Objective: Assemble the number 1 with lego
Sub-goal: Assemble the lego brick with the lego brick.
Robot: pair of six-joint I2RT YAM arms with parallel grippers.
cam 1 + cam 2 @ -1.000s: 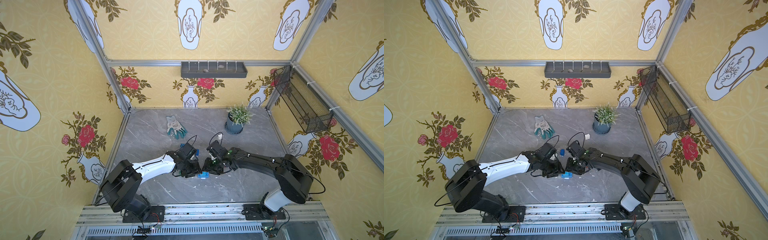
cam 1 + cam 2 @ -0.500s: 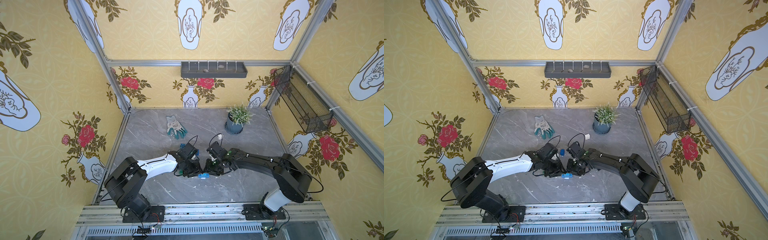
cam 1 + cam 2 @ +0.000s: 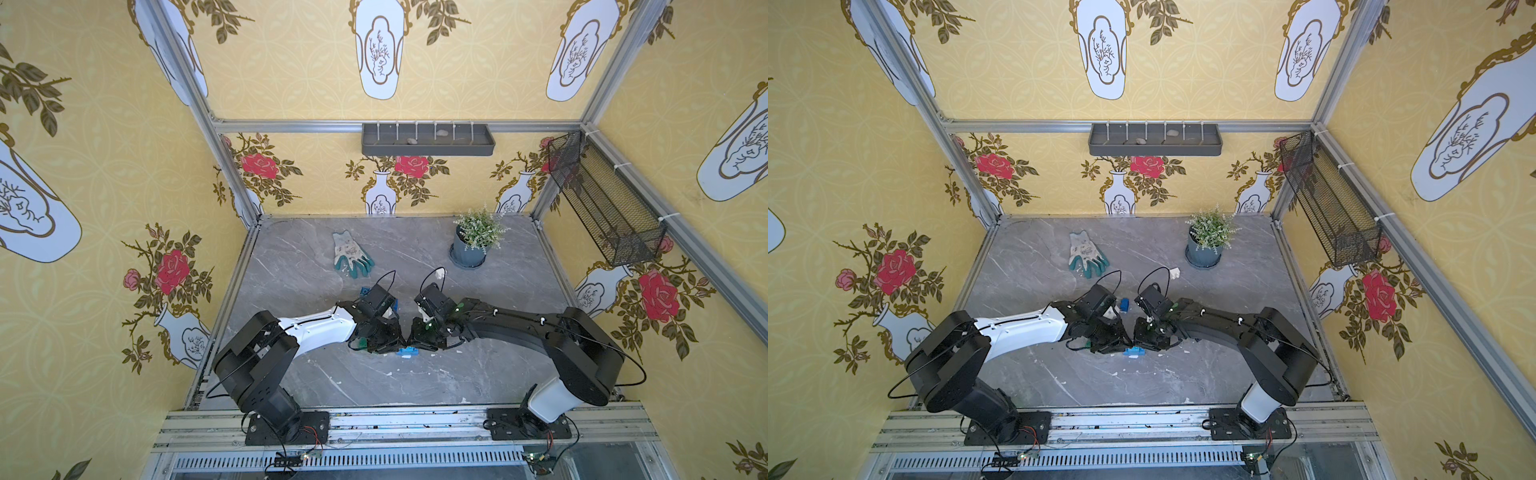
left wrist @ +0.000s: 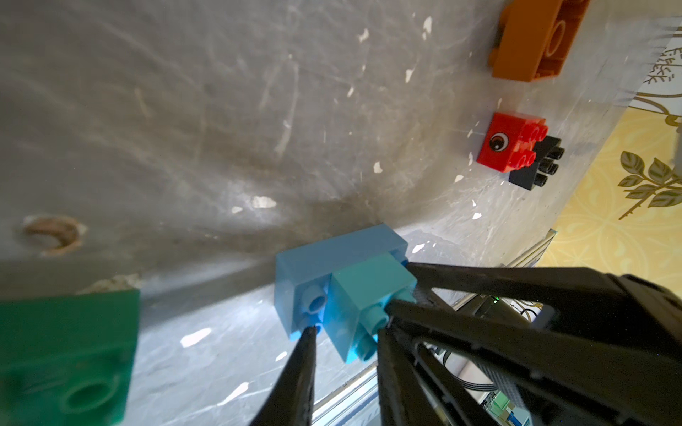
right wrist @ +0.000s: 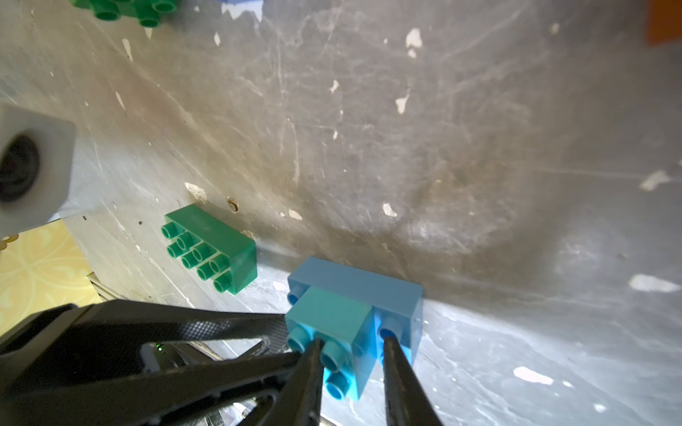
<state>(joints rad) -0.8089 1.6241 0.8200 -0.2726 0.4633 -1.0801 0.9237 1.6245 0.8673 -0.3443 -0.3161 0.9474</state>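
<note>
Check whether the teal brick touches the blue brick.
Touching. The right wrist view shows the teal brick pressed onto the blue brick, over its studs, no gap.

The blurred green brick (image 4: 66, 354) and orange-brown brick (image 4: 531, 40) are cut off.

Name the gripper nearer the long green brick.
Left gripper: it stands on the side of the blue bricks facing the long green brick. The right gripper stands opposite.
</note>
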